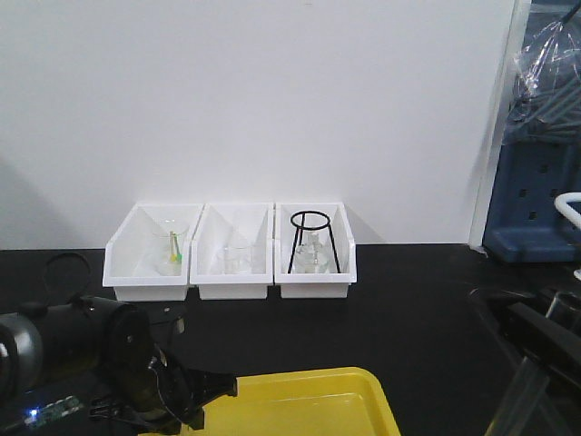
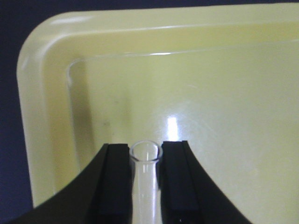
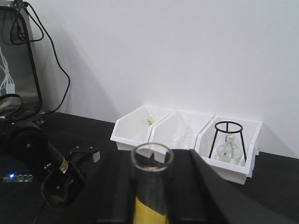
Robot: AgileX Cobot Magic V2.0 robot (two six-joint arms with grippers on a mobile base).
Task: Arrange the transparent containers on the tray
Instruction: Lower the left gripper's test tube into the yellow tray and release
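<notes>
**Current step: placing.** The left pincer [image 2: 145, 161] is gripping the first test tube [image 2: 145, 186]. Both black fingers [image 2: 114, 182] are pressing against the glass, and the open rim is showing at the fingertips. This tube is hanging over the floor of the yellow tray [image 2: 44, 116], near a rounded corner and inside the raised rim. The pictures do not show whether the glass is touching the tray floor.

The right pincer [image 3: 152, 163] is closed on the second test tube [image 3: 150, 186]. The fingers are flanking it on both sides, and yellow is showing through the lower glass. This pincer is facing the three white bins [image 3: 184, 140] at the back of the desk [image 1: 418, 300]. In the front view, that arm is sitting at the right edge, apart from the tray.

The bins are holding other glassware, and the one nearest the right arm is also holding a black wire stand [image 3: 227, 140]. No tube is visible lying free on the tray.

**Next move, as judged:**
1. Lower the left pincer until the tube is resting flat on the tray floor.
2. Open the fingers slowly, since a round tube is likely to roll.
3. Place the tube parallel to the rim, so that the wall is limiting any roll.
4. Bring the right pincer over the tray afterwards, leaving room between the two arms.
</notes>
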